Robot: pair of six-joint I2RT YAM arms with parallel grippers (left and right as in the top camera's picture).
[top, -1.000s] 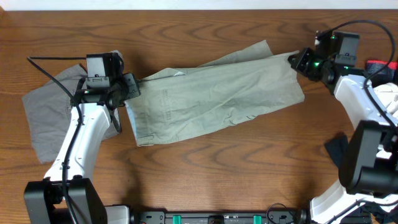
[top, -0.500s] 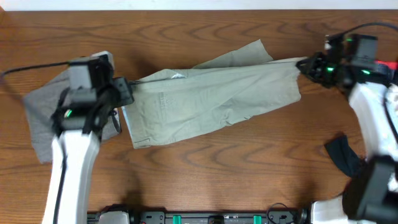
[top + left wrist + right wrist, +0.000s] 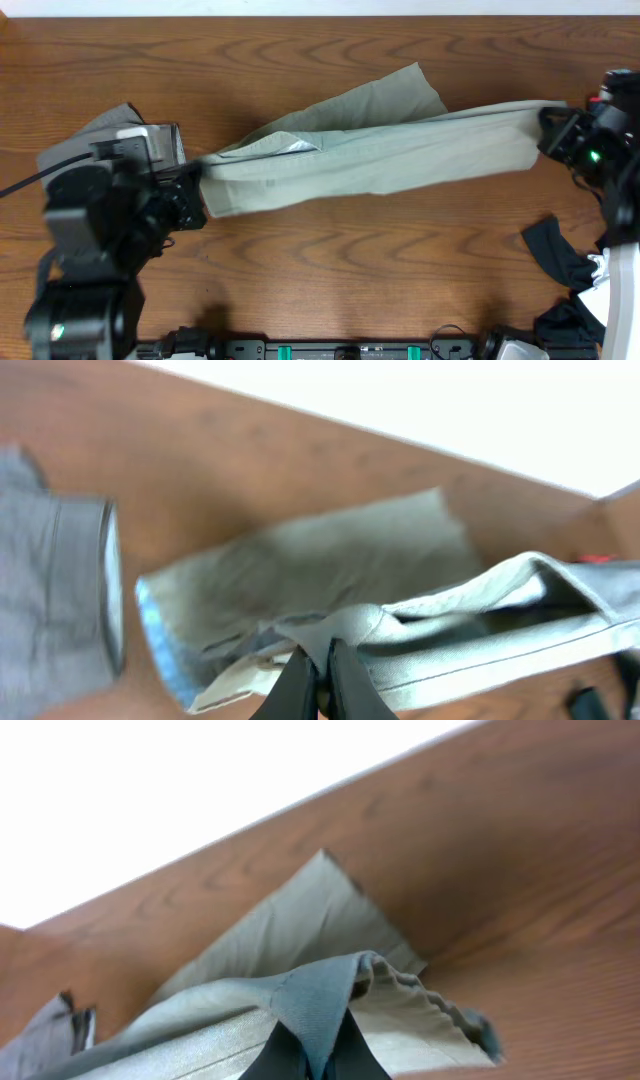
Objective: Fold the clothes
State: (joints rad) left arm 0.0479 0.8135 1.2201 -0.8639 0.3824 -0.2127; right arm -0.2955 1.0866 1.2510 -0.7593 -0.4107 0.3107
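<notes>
- Holding the khaki shorts taut over the bench, left pincer clamped one end, right pincer the other, probably to flatten them for folding.
- Other pair, grey shorts, lay at far left, untouched.

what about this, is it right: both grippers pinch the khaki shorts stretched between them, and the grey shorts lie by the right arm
Not quite. The grey shorts lie by the left arm, not the right; the overhead view shows it. Both the left gripper and the right gripper do pinch the khaki shorts, stretched between them.
</notes>
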